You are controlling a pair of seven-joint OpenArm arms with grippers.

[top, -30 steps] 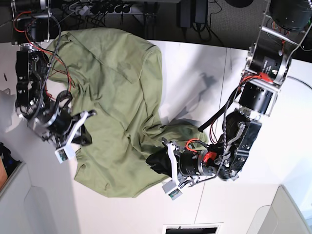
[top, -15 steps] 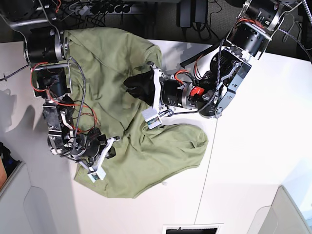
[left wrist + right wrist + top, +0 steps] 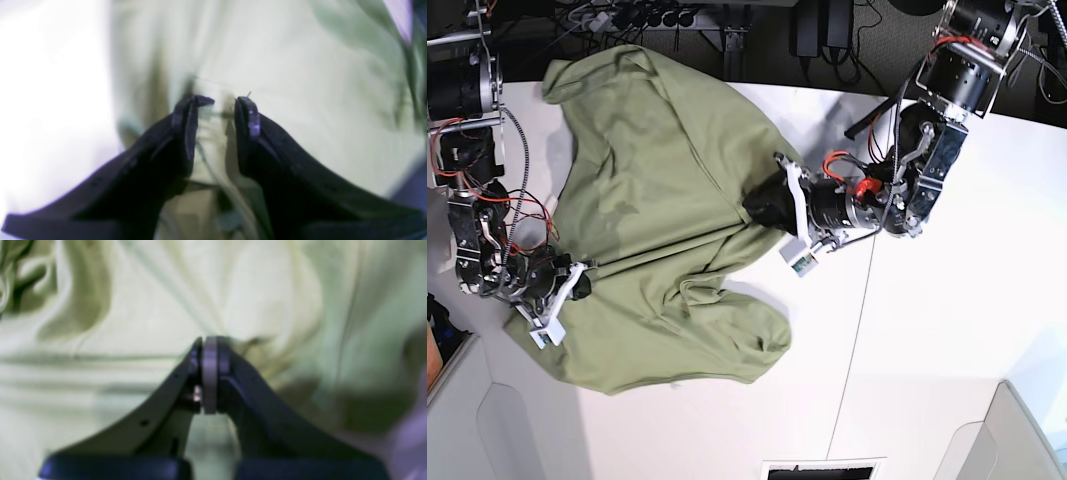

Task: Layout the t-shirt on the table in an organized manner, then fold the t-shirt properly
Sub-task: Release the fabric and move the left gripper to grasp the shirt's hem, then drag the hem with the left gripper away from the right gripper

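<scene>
The olive-green t-shirt point(image 3: 657, 200) lies crumpled but partly spread on the white table point(image 3: 947, 330), from the back left to the front middle. My left gripper point(image 3: 762, 205) is at the shirt's right edge. In the left wrist view point(image 3: 220, 101) its jaws stand narrowly apart with a fold of the shirt point(image 3: 300, 83) pinched between them. My right gripper point(image 3: 582, 275) is at the shirt's left edge. In the right wrist view point(image 3: 208, 340) its tips are pressed together on the shirt point(image 3: 133, 323), with taut creases running from them.
A thin dark seam point(image 3: 852, 330) crosses the table right of the shirt. Grey bins stand at the front left point(image 3: 467, 420) and front right point(image 3: 1027, 440). Cables and a power strip point(image 3: 627, 15) lie beyond the back edge. A dark slot point(image 3: 822, 468) sits at the front edge.
My left gripper moved right, from the shirt's middle to its right edge, drawing fabric with it. My right gripper moved left and slightly back. The shirt lies wider and flatter.
</scene>
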